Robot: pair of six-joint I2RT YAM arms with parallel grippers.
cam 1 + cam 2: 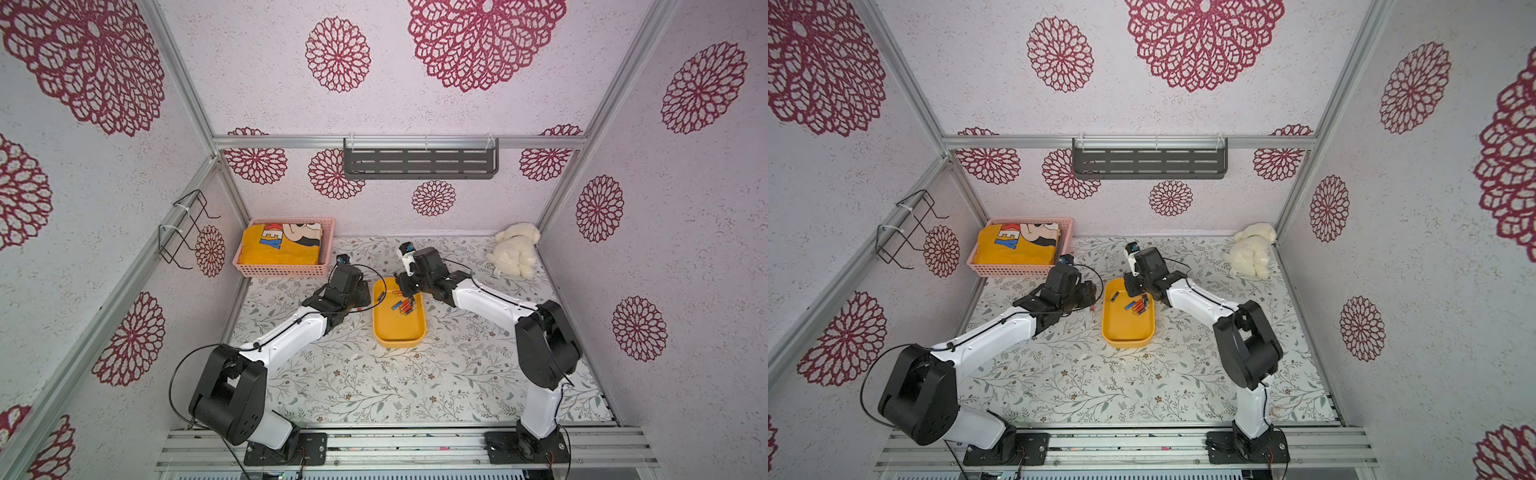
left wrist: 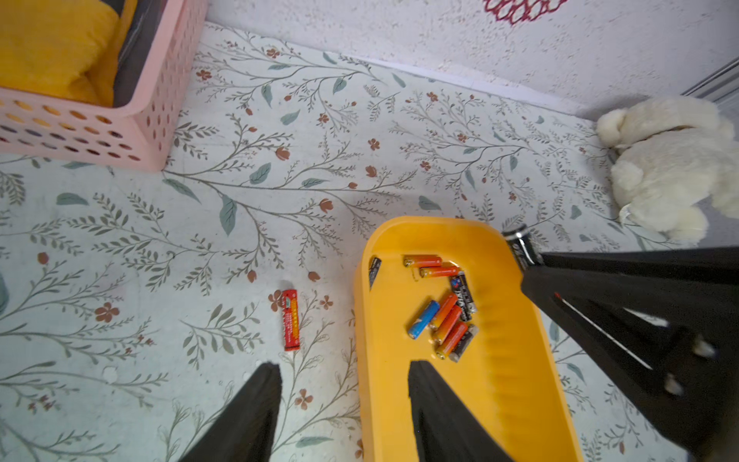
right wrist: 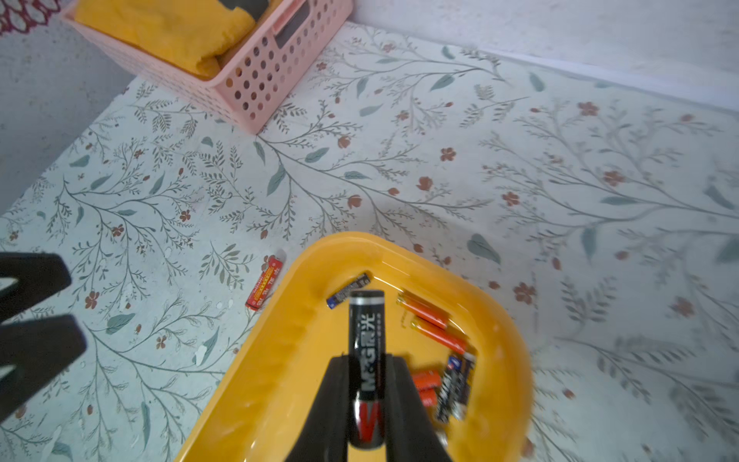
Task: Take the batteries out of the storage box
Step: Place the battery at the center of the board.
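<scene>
The right gripper is pinched around a black battery, holding it above the yellow storage box, where the other batteries lie loose. The left gripper hangs spread and empty astride the box's wall, a red battery on the table beside it.

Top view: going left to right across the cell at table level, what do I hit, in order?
wire rack → pink basket → red battery on the table → yellow tray → plush toy. Grippers and the batteries in the tray are left out because they overlap.
</scene>
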